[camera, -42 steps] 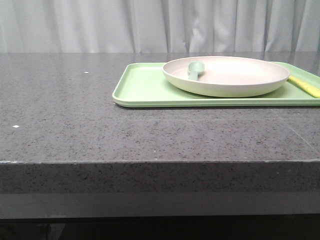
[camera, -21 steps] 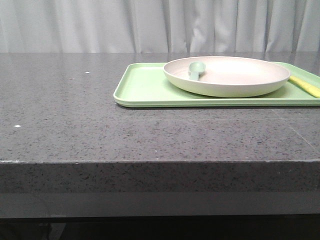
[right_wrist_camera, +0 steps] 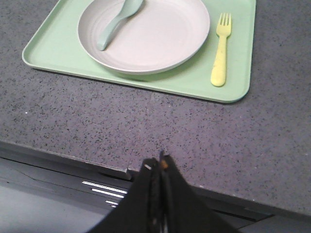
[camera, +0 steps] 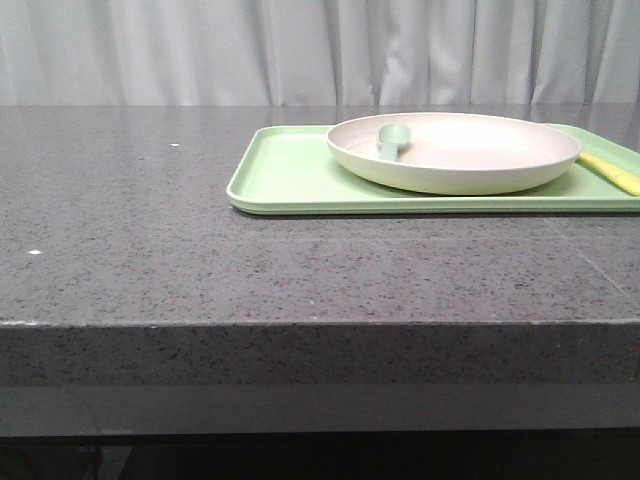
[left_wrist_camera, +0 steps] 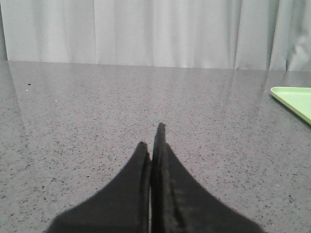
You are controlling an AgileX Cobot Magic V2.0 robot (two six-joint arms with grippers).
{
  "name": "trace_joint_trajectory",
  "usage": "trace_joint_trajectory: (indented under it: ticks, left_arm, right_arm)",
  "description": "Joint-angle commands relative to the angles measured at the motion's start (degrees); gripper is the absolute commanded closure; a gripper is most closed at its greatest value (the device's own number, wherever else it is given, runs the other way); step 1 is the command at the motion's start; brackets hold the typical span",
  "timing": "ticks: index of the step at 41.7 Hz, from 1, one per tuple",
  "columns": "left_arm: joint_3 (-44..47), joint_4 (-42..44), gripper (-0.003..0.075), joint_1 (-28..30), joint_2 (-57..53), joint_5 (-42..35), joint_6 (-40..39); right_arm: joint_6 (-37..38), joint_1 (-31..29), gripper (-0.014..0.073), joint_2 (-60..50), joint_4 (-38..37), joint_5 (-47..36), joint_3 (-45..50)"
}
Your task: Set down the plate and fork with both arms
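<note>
Already the plate [camera: 454,152] and fork [right_wrist_camera: 220,50] lie on the green tray [camera: 285,180], both hands closed and empty.

On the grey counter [camera: 150,240] the tray sits toward the right side in the front view, running out past that picture's right edge. The plate rests on the tray, and a grey-green spoon [right_wrist_camera: 117,22] lies inside it with its bowl up against the rim. The fork lies flat on the tray just beside the plate, not touching it, on the robot's right. The left hand [left_wrist_camera: 154,141] hovers low over bare counter well to the left of the tray, fingers pressed together with nothing between them. The right hand [right_wrist_camera: 158,165] hangs above the counter's near edge, well apart from the tray, fingers likewise together and holding nothing. White curtains [camera: 320,50] hang behind.
</note>
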Motion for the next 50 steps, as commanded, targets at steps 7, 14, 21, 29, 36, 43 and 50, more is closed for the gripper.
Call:
trace_joint_trajectory:
  ticks: [7, 14, 21, 29, 36, 43, 50]
  left_arm:
    - [0.13, -0.45, 0.0738, 0.05, -1.2, -5.14, -0.47]
    - [0.13, -0.45, 0.0738, 0.05, -1.2, -5.14, -0.47]
    - [0.13, -0.45, 0.0738, 0.05, -1.2, -5.14, -0.47]
    - [0.13, -0.45, 0.0738, 0.05, -1.2, -5.14, -0.47]
    - [0.13, -0.45, 0.0738, 0.05, -1.2, -5.14, -0.47]
    - [0.13, -0.45, 0.0738, 0.05, -1.2, -5.14, -0.47]
    - [0.13, -0.45, 0.0738, 0.05, -1.12, -5.14, -0.47]
  right_arm:
    - [-0.19, 0.12, 0.0662, 0.22, 0.42, -3.85, -1.42]
    - [-0.49, 0.12, 0.0662, -2.65, -0.19, -5.02, 0.85]
    - [-0.54, 0.12, 0.0662, -10.06, -2.34, -19.31, 12.26]
    - [-0.54, 0.19, 0.0662, -20.0, -1.89, -40.94, 31.35]
    - [-0.54, 0.19, 0.0662, -27.39, -1.9, -53.25, 43.56]
    - [-0.54, -0.88, 0.0662, -32.76, -1.9, -60.93, 51.52]
    - [-0.54, -2.02, 0.0662, -32.88, -1.9, -58.97, 51.39]
